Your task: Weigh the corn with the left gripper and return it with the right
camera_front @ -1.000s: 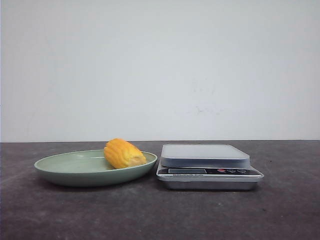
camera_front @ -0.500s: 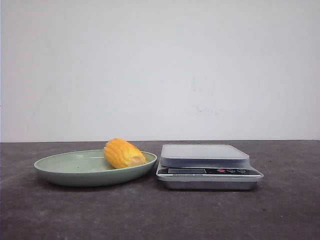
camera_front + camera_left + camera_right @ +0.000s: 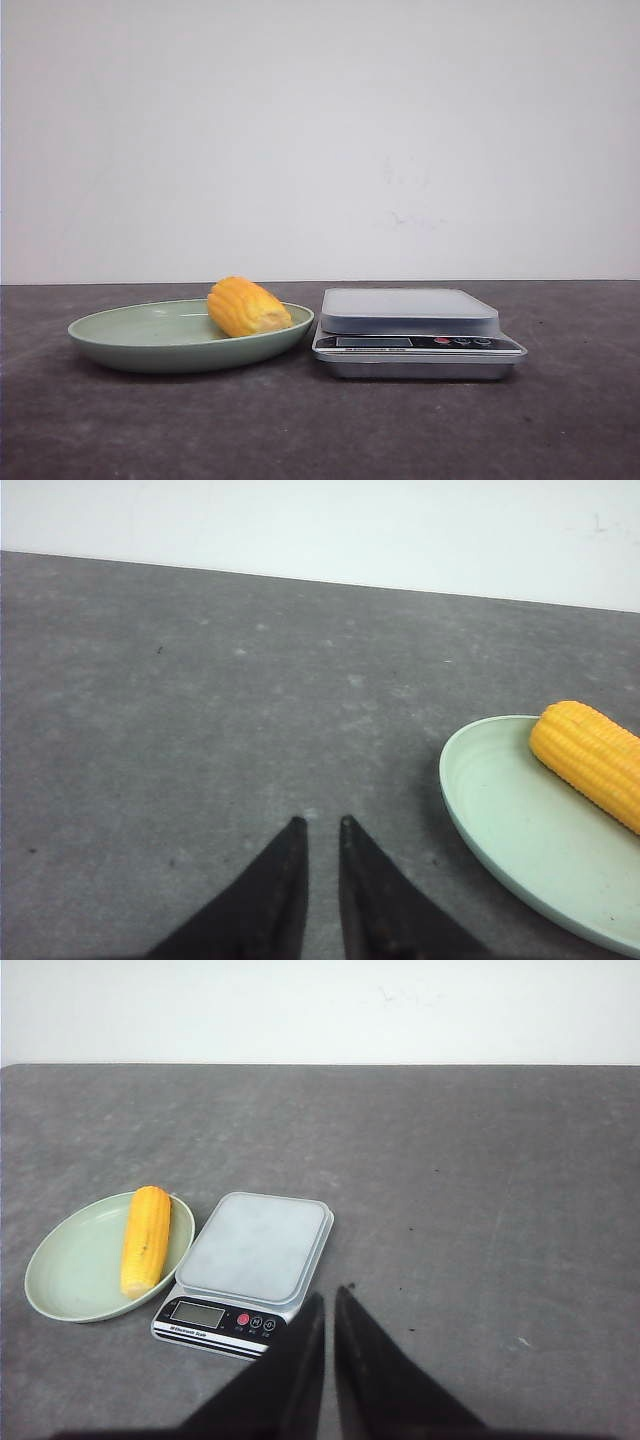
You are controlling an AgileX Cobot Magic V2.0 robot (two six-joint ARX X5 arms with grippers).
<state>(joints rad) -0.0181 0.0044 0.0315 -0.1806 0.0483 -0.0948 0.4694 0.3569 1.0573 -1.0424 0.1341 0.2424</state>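
Note:
The yellow-orange corn lies on the right side of a pale green plate. It also shows in the left wrist view and in the right wrist view. A silver kitchen scale stands just right of the plate, its pan bare. Neither arm shows in the front view. My left gripper hangs over bare table beside the plate, its fingers nearly together with nothing between them. My right gripper is above the table by the scale, fingers nearly together and empty.
The dark grey table runs back to a white wall. The scale's display and buttons face the robot.

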